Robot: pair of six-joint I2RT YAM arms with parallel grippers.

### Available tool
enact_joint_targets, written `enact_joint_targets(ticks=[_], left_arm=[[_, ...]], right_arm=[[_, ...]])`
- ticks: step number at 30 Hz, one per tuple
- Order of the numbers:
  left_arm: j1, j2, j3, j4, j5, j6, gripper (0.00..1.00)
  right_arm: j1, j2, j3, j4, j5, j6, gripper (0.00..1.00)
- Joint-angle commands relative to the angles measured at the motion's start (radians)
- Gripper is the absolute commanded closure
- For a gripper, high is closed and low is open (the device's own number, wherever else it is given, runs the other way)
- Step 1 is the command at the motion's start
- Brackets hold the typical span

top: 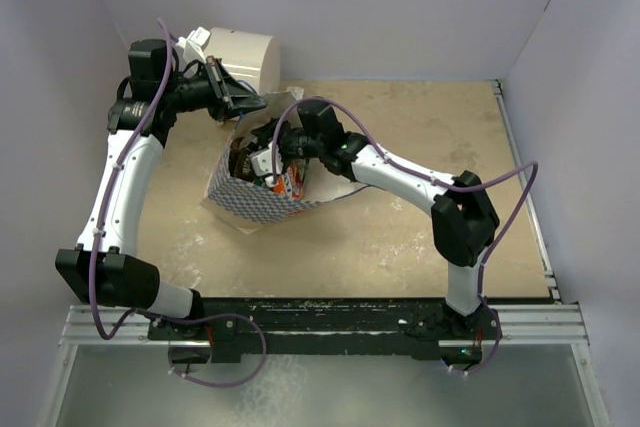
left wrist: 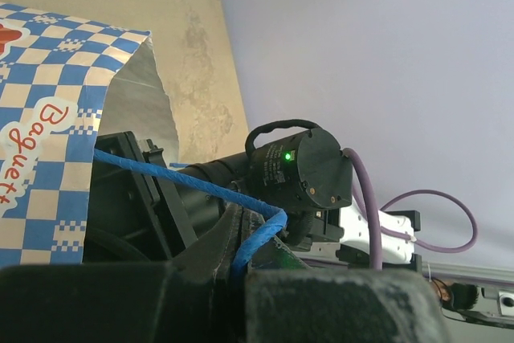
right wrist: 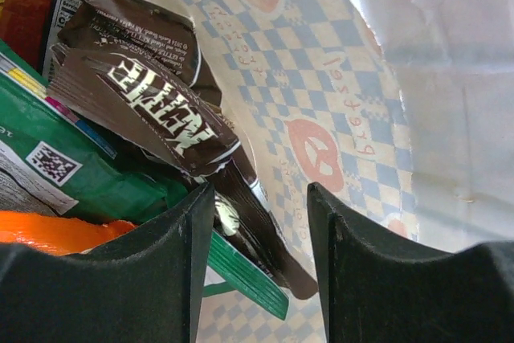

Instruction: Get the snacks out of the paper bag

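Note:
The blue-and-white checkered paper bag [top: 262,199] stands open at the middle left of the table. Its blue cord handle [left wrist: 161,173] is pinched in my left gripper [left wrist: 235,238], which is shut on it above the bag's far rim [top: 250,105]. My right gripper [top: 270,162] reaches inside the bag. In the right wrist view it [right wrist: 259,198] is open. The lower end of a brown snack packet [right wrist: 152,94] lies between the fingers, against the right finger and apart from the left one. A green packet [right wrist: 80,174] and an orange one [right wrist: 48,230] lie under the brown packet.
A big cream cylinder [top: 245,57] lies at the back left, just behind the left wrist. The tan table [top: 430,147] stretches to the right of the bag. Pale walls close in the left, back and right sides.

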Motion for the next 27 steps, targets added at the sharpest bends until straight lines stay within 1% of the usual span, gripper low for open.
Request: enact_joint_targets(ticks=[1, 3, 5, 10, 12, 14, 16, 17, 24, 27], left_arm=[[-0.006, -0.012, 0.056, 0.051, 0.052, -0.001, 1.0], [-0.006, -0.011, 0.053, 0.049, 0.049, 0.0, 1.0], [-0.007, -0.012, 0.05, 0.05, 0.047, -0.003, 1.0], [-0.006, -0.009, 0.048, 0.063, 0.049, -0.012, 1.0], [-0.006, -0.01, 0.048, 0.063, 0.05, -0.012, 1.0], [-0.006, -0.011, 0.046, 0.059, 0.051, -0.01, 1.0], [-0.006, -0.016, 0.045, 0.051, 0.048, -0.004, 1.0], [-0.006, -0.016, 0.044, 0.048, 0.047, -0.003, 1.0], [-0.005, -0.01, 0.048, 0.05, 0.046, -0.001, 1.0], [-0.003, -0.007, 0.061, 0.036, 0.034, 0.012, 1.0]], right_arm=[[0.003, -0.03, 0.028, -0.083, 0.035, -0.06, 0.45], [0.004, -0.042, 0.015, -0.096, 0.049, -0.073, 0.39], [0.003, -0.048, 0.011, -0.109, 0.047, -0.085, 0.35], [0.003, -0.032, 0.017, -0.095, 0.048, -0.091, 0.35], [0.003, -0.014, 0.035, -0.096, 0.053, -0.094, 0.36], [0.003, 0.0, 0.047, -0.112, 0.053, -0.095, 0.4], [0.003, -0.001, 0.043, -0.115, 0.051, -0.097, 0.47], [0.003, -0.003, 0.042, -0.115, 0.049, -0.096, 0.57], [0.004, -0.037, 0.033, -0.092, 0.043, -0.091, 0.99], [0.004, -0.063, 0.021, -0.057, 0.02, -0.044, 1.0]])
